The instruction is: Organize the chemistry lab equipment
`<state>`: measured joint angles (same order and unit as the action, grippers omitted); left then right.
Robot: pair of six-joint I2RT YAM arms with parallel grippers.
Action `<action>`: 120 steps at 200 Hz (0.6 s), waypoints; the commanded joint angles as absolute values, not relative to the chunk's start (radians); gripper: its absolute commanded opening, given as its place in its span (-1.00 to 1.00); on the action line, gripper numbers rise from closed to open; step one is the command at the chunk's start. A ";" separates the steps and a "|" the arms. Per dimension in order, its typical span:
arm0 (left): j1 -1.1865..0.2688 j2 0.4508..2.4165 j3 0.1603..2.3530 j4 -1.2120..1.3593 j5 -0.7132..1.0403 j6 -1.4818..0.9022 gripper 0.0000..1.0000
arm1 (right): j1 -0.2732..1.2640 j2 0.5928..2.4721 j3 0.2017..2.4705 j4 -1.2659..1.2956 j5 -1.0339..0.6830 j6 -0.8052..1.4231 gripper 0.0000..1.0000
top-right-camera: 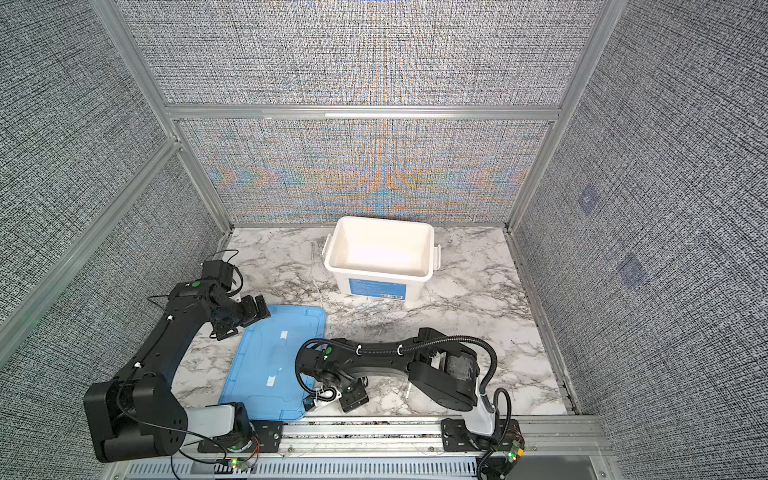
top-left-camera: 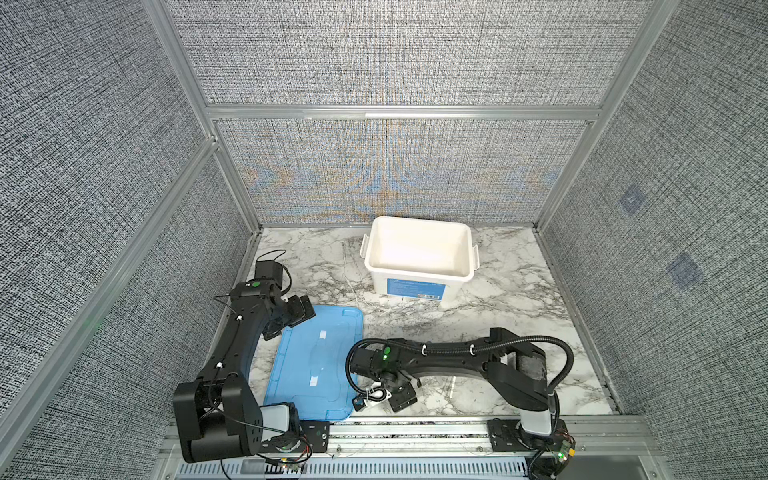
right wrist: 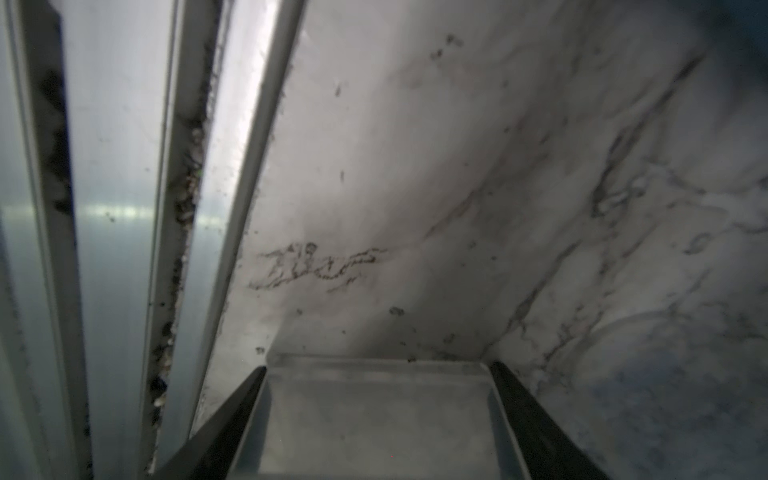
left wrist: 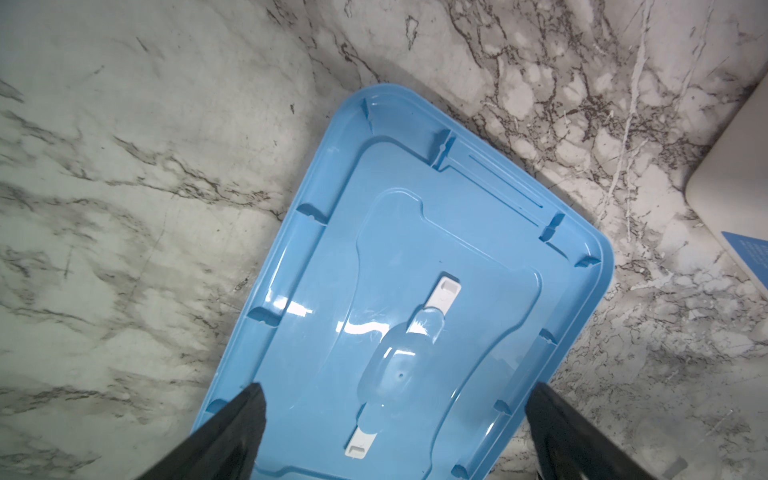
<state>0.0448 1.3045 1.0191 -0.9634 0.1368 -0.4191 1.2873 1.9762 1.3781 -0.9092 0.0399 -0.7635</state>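
tub (top-left-camera: 415,286): 1; lid (top-left-camera: 297,374): 1 | left claw (left wrist: 398,388): released | right claw (right wrist: 379,366): grasping 1 clear piece (right wrist: 374,415)

Marble table (top-left-camera: 498,299): white tub (top-left-camera: 451,291) upright toward the back. Blue lid (top-left-camera: 316,361) flat at front left, well apart from the tub. Clear square piece (right wrist: 374,415) between my right fingers (right wrist: 536,424) by the front rail. Can't tell if it touches the table.
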 commanded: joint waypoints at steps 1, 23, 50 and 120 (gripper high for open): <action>0.047 1.310 1.022 -0.965 0.131 -0.416 0.98 | 1.277 1.965 1.378 -0.927 0.047 -0.808 0.39; 0.046 1.313 1.024 -0.966 0.133 -0.418 0.98 | 1.271 1.965 1.379 -0.932 0.053 -0.822 0.39; 0.047 1.316 1.024 -0.971 0.133 -0.414 0.98 | 1.269 1.961 1.381 -0.942 0.057 -0.828 0.38; 0.046 1.327 1.030 -0.977 0.144 -0.413 0.98 | 1.262 1.933 1.377 -0.966 0.061 -0.813 0.37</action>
